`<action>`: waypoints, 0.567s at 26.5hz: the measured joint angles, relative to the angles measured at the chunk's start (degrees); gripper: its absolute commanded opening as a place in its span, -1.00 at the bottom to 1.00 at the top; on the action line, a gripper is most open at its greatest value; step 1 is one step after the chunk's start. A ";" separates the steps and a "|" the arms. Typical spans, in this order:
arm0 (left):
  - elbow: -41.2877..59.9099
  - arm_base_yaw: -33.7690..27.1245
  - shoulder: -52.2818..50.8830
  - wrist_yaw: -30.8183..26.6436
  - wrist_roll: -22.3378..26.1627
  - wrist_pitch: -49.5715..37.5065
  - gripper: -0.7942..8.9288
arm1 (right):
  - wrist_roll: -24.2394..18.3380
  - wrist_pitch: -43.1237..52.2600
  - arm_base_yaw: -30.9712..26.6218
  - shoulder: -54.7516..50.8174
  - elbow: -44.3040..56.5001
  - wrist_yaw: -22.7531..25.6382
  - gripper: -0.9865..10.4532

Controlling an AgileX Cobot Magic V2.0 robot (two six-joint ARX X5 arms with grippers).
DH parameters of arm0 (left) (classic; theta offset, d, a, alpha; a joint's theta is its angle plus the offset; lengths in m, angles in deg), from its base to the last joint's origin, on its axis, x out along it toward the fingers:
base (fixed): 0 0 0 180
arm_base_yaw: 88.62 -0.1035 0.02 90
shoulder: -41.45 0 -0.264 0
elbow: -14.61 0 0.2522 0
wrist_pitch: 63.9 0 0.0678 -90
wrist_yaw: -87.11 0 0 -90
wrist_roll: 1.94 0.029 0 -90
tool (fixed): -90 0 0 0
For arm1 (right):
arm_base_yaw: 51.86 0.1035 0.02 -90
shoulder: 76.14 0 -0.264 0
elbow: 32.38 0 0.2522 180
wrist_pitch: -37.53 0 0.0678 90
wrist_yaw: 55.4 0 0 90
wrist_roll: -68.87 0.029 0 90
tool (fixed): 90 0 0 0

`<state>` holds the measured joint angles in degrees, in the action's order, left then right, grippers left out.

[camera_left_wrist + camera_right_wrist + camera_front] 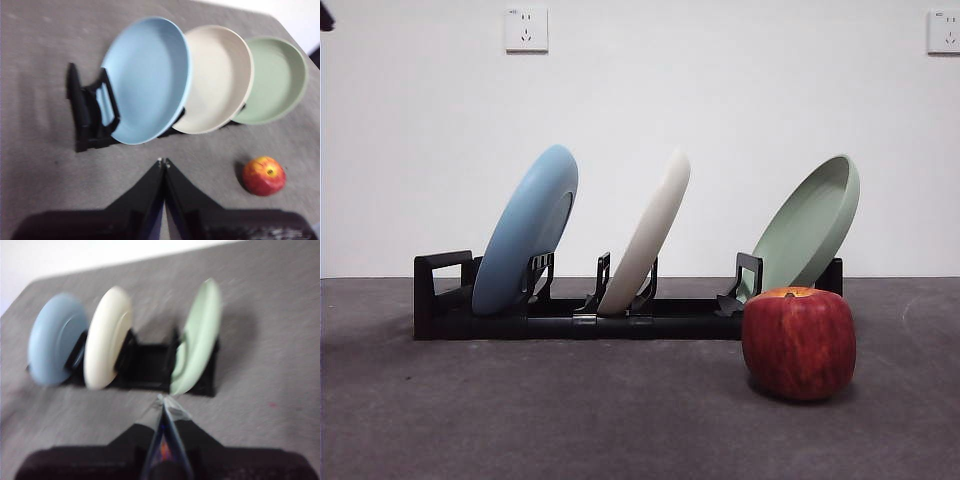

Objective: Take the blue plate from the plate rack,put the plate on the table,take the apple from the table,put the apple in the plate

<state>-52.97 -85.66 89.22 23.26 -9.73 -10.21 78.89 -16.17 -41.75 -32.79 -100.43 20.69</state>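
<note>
You have the blue plate (525,232) standing on edge in the left end of the plate rack (575,318), leaning toward the right, right beside the rack's blocky end handle. To its right in the same rack stand a cream-white plate (647,233) in the middle and a pale green plate (807,228) at the right end, both tilted the same way. The rack lies across the table (520,410), far from you in front of the white wall.

The apple (799,343) sits upright on the table, nearer than the rack and in front of its right end, just below the green plate, apart from the rack.

Your left gripper (163,162) hangs above the table on the near side of the rack, facing the blue plate; its jaws are pressed together and hold nothing. Your right gripper (164,401) hovers by the green plate's end of the rack, jaws closed tip to tip, also empty. That view is blurred.
</note>
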 measured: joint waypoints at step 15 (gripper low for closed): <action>-8.94 9.31 18.47 0.96 -1.95 -12.66 -0.13 | -1.97 -1.62 0.00 10.25 -2.58 -2.60 -0.22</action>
<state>-61.91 -76.34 107.69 24.22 -11.67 -22.87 76.93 -17.79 -41.75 -22.54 -103.01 18.09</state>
